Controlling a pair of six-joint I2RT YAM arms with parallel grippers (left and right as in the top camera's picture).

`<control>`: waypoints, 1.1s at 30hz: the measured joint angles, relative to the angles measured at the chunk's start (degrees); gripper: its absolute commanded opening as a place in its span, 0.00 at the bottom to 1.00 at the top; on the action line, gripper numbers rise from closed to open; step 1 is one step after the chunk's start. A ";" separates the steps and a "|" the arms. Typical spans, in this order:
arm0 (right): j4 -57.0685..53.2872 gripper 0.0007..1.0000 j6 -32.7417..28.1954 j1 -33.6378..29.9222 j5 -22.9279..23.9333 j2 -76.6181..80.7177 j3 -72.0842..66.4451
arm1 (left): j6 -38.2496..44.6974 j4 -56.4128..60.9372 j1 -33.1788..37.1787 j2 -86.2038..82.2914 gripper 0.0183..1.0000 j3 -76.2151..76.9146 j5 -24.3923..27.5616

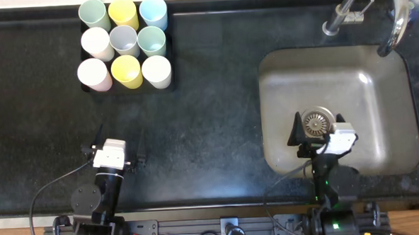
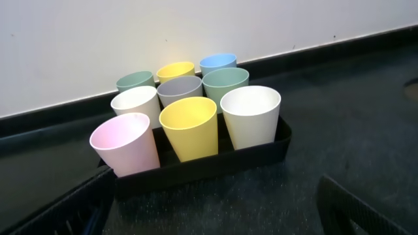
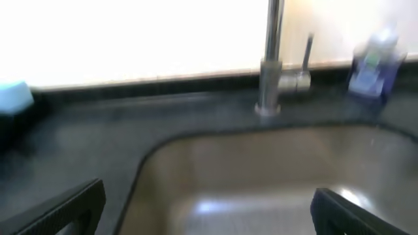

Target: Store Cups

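A black tray (image 1: 173, 62) stands at the back left of the dark counter, holding several pastel cups upright in three rows. The front row reads pink cup (image 2: 127, 143), yellow cup (image 2: 189, 127) and white cup (image 2: 251, 116), with the tray's wall (image 2: 215, 166) below them. My left gripper (image 1: 118, 138) (image 2: 212, 202) is open and empty, low over the counter a short way in front of the tray and facing it. My right gripper (image 1: 317, 123) (image 3: 208, 209) hangs open and empty inside the steel sink (image 1: 378, 75), above the drain.
A faucet (image 1: 346, 9) (image 3: 271, 59) rises behind the sink, with a blue bottle (image 3: 373, 65) on the ledge beside it. A pale-blue thing (image 3: 13, 96) shows far off on the counter. Bare counter (image 1: 210, 131) lies between tray and sink.
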 measured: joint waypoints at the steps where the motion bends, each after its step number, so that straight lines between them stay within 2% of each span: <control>1: 0.00 1.00 -0.02 0.00 0.00 -0.92 0.00 | 0.00 0.00 0.00 0.00 1.00 0.00 0.00; 10: -0.07 1.00 -0.02 -0.02 -0.02 -5.57 0.00 | 0.00 0.02 0.00 0.00 1.00 0.00 0.00; 33: -0.09 1.00 0.02 -0.02 -0.04 -5.62 0.00 | 0.00 0.00 0.00 0.00 1.00 0.00 0.00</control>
